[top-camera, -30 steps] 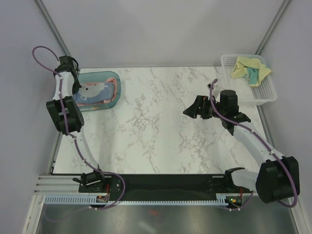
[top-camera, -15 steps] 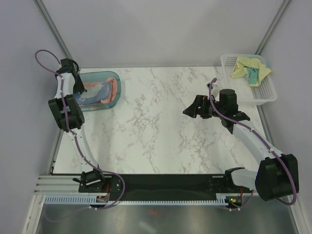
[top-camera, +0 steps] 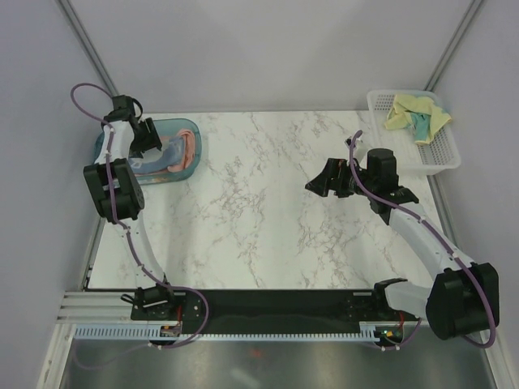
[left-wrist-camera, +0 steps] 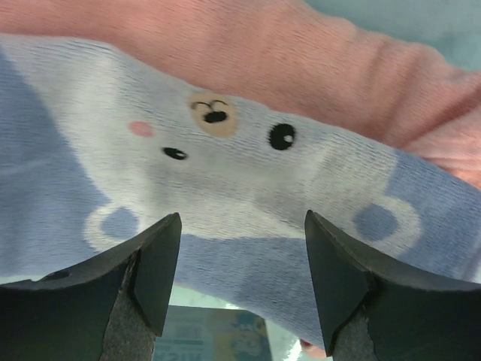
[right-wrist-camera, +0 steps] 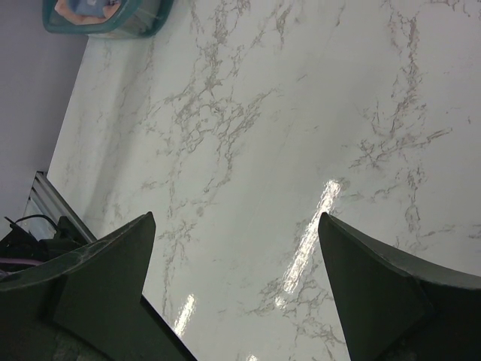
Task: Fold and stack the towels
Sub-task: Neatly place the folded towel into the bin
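Note:
A light blue towel [top-camera: 156,156] with a bear face [left-wrist-camera: 225,143] lies on a salmon-pink towel [top-camera: 188,147] inside the teal tray [top-camera: 197,144] at the back left. The pink towel [left-wrist-camera: 316,68] shows beyond the blue one in the left wrist view. My left gripper [top-camera: 147,134] hovers just over the blue towel, open [left-wrist-camera: 242,278], nothing between its fingers [left-wrist-camera: 154,271]. The pale yellow and teal towel [top-camera: 415,114] lies crumpled in the white basket [top-camera: 444,159] at the back right. My right gripper [top-camera: 315,185] hangs open [right-wrist-camera: 237,293] above the bare marble.
The marble table [top-camera: 251,211] stretches between tray and basket. In the right wrist view the teal tray [right-wrist-camera: 105,19] is at the top left, far off. A printed label [left-wrist-camera: 214,337] shows below the blue towel's near edge.
My left gripper has opened and let go of the light blue towel, which now lies on the pink one in the tray. That gripper shifted slightly right. The right arm has not moved.

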Robot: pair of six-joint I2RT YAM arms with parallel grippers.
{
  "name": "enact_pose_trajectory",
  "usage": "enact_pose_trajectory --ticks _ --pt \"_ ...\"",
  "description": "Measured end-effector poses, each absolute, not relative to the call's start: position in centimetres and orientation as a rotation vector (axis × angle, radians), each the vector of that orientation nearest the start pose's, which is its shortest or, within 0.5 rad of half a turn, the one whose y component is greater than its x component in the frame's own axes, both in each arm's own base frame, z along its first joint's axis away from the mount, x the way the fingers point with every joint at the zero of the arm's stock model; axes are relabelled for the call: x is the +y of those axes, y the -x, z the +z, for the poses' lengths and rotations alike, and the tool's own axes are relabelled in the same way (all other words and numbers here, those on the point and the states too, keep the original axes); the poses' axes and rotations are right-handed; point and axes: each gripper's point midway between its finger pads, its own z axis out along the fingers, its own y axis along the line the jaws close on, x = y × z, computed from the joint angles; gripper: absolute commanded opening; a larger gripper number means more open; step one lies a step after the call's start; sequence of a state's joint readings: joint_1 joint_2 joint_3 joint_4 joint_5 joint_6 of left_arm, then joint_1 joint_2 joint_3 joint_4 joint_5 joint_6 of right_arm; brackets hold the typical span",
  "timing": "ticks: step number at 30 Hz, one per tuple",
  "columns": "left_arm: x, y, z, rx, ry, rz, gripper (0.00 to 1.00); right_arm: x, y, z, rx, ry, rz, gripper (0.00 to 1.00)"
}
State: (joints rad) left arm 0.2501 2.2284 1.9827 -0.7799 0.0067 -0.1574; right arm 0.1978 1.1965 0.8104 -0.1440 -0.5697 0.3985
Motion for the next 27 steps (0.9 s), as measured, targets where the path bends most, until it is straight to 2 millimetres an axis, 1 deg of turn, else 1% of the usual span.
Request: enact_pose_trajectory --ticks 3,8,11,16,20,23,27 --pt "10.9 -51.5 8.3 2.549 0.519 -0.055 0.73 17.2 -30.9 18.5 2.135 0.149 0.949 0.98" --pt "9.2 -51.9 8.1 2.544 0.508 -0.149 0.71 17.2 -30.9 18.5 2.135 0.147 0.948 0.98" --pt "7.7 -52.1 7.9 2.541 0.490 -0.216 0.70 17.2 -30.9 18.5 2.135 0.147 0.947 0.98" --pt "5.6 -51.4 7.2 2.569 0.468 -0.248 0.71 17.2 -30.9 18.6 2.133 0.148 0.947 0.98" --pt "4.4 -51.7 7.5 2.564 0.456 -0.279 0.70 17.2 -30.9 18.6 2.132 0.148 0.947 0.98" --pt "3.6 -51.8 8.1 2.551 0.442 -0.285 0.70 17.2 -30.9 18.6 2.132 0.148 0.947 0.98" --pt "2.8 -51.3 8.6 2.547 0.431 -0.278 0.70 17.2 -30.9 18.6 2.132 0.148 0.947 0.98"
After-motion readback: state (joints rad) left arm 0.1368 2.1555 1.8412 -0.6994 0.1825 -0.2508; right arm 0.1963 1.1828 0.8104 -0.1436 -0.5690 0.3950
